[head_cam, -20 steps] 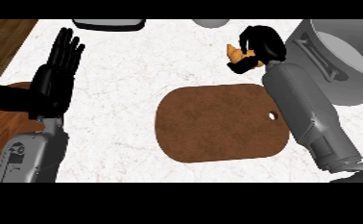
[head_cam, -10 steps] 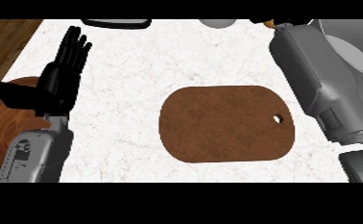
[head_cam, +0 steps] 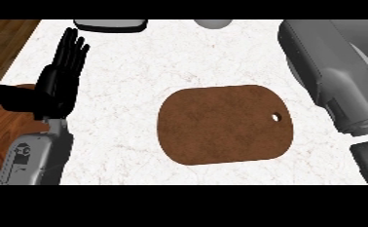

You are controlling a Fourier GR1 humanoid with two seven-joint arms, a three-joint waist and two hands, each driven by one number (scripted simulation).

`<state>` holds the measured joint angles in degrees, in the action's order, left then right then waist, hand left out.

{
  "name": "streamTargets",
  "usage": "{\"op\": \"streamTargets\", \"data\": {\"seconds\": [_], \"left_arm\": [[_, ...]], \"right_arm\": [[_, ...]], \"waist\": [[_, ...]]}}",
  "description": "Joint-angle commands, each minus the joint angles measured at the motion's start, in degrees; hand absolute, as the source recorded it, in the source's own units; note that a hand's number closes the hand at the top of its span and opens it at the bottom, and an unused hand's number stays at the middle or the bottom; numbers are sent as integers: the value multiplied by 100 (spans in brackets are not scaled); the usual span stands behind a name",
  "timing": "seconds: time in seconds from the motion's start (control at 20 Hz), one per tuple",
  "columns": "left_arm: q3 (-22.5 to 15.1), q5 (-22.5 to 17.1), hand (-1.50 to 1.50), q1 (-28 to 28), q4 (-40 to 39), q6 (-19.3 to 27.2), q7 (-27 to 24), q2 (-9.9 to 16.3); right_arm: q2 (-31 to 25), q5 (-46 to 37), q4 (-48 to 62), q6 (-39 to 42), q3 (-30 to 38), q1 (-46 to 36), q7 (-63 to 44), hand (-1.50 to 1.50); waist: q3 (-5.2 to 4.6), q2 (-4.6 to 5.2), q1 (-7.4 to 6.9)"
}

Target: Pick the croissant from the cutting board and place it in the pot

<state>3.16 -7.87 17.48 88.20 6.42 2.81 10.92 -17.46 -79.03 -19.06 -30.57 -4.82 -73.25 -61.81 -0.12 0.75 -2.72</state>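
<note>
Cutting board (head_cam: pixel 226 123) lies bare; right forearm (head_cam: pixel 327 70) reaches beyond view, probably placing; its hand unseen, left hand (head_cam: pixel 61 77) spread, resting

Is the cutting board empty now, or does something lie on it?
Empty. The brown cutting board shows only its bare top and a small hole near its right edge.
</note>
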Motion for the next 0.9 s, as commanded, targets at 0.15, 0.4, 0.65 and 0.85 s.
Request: {"op": "streamTargets", "data": {"seconds": [0.15,0.4,0.65,0.85], "left_arm": [[161,-10,0,-71,-71,-1,57,98],[273,-40,0,-274,-46,-73,-102,144],[322,-80,0,34,1,-65,232,198],[96,121,0,-26,-44,80,29,-86]], "right_arm": [[-362,15,104,-129,332,195,-566,150],[-629,156,-224,-689,527,1067,-100,150],[-1102,556,-396,-792,903,1338,779,150],[-1384,841,-230,-866,1127,1718,1479,150]], "waist": [[11,-45,197],[11,-79,284],[15,-58,228],[16,-48,217]]}}
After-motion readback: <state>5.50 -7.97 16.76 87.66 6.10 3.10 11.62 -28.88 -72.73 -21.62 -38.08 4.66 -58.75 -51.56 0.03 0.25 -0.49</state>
